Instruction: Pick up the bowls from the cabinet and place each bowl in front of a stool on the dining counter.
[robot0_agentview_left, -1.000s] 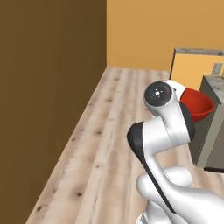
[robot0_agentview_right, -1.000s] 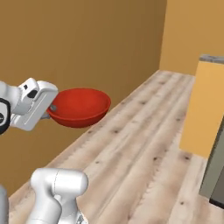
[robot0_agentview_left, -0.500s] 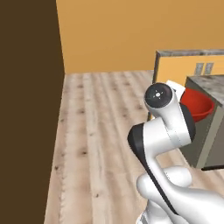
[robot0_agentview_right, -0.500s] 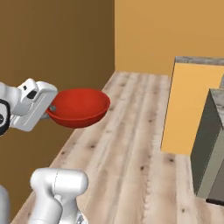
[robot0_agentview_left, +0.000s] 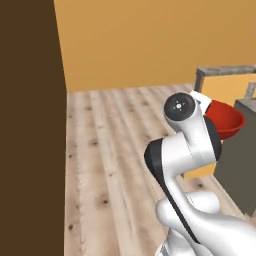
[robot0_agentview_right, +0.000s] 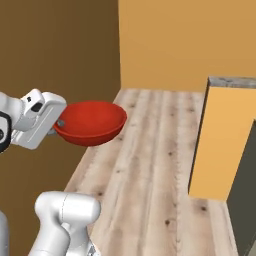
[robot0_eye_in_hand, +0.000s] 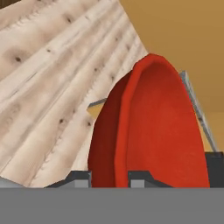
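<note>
- Two-finger gripper clamped on the rim of the glossy bright red round bowl, one finger tip on each side of the wall
- Bowl carried level in mid-air above the pale wooden plank floor, mouth upward, touching nothing else
- Ahead to the right, orange-sided unit with a speckled stone top, well apart from the bowl
- Dark brown panel close on the left, orange wall behind
</note>
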